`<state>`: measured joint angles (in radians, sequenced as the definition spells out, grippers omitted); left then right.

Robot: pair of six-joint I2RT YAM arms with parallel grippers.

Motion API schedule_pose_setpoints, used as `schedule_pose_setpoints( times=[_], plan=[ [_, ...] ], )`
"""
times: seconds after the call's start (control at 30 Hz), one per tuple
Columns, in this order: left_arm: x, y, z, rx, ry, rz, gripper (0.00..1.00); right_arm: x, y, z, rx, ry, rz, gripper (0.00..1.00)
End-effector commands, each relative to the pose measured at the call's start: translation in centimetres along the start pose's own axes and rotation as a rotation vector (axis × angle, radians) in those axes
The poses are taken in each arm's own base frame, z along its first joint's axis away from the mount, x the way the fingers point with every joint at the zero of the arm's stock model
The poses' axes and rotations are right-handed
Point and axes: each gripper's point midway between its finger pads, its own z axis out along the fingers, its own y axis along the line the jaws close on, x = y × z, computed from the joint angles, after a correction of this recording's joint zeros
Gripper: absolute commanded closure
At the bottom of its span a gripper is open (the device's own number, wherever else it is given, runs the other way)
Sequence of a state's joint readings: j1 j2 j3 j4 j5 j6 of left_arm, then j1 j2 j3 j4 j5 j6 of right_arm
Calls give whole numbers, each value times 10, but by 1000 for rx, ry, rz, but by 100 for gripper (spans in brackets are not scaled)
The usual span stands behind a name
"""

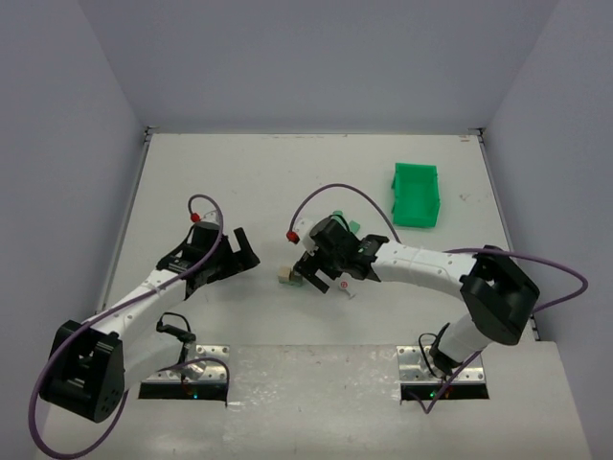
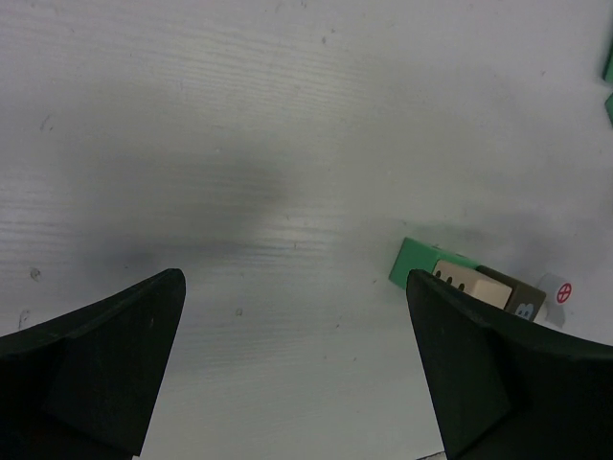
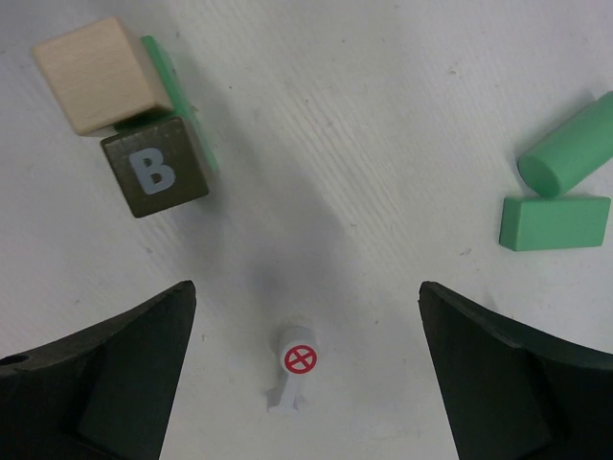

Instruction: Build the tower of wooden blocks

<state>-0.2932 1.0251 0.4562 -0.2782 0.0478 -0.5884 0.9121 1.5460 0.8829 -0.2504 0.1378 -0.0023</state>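
Tower start sat mid-table: green slab [image 2: 417,261] bearing, it seemed, a tan cube [image 3: 96,72] and a dark cube lettered B [image 3: 153,172], touching; painted wood, judged light, rigid, slightly slick, best pinched across opposite flat faces. Loose green cylinder [image 3: 565,144] (likely to roll) and green bar [image 3: 554,222] lay beyond the right gripper [image 3: 305,287], which hung wide open and empty, as did the left gripper [image 2: 295,278] near the stack. Green bin [image 1: 415,195] stood well apart; only the small sign post [image 3: 297,369] between the right jaws looked in the way.
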Motion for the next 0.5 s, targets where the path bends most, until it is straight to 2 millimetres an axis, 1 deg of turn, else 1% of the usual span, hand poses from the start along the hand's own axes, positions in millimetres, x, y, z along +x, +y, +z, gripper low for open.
schedule_pose_setpoints(
  times=[0.0, 0.3, 0.37, 0.47],
  plan=[
    [5, -5, 6, 19, 34, 10, 0, -24, -13, 8, 73, -60, 84, 1],
    [13, -2, 16, 13, 61, 35, 0, -30, -8, 17, 37, -56, 86, 1],
    [14, -5, 19, 24, 76, 40, 0, -33, -3, 21, 14, -59, 91, 1],
    [15, -9, 22, 36, 89, 44, 0, -33, -4, 22, 15, -57, 89, 1]
  ],
)
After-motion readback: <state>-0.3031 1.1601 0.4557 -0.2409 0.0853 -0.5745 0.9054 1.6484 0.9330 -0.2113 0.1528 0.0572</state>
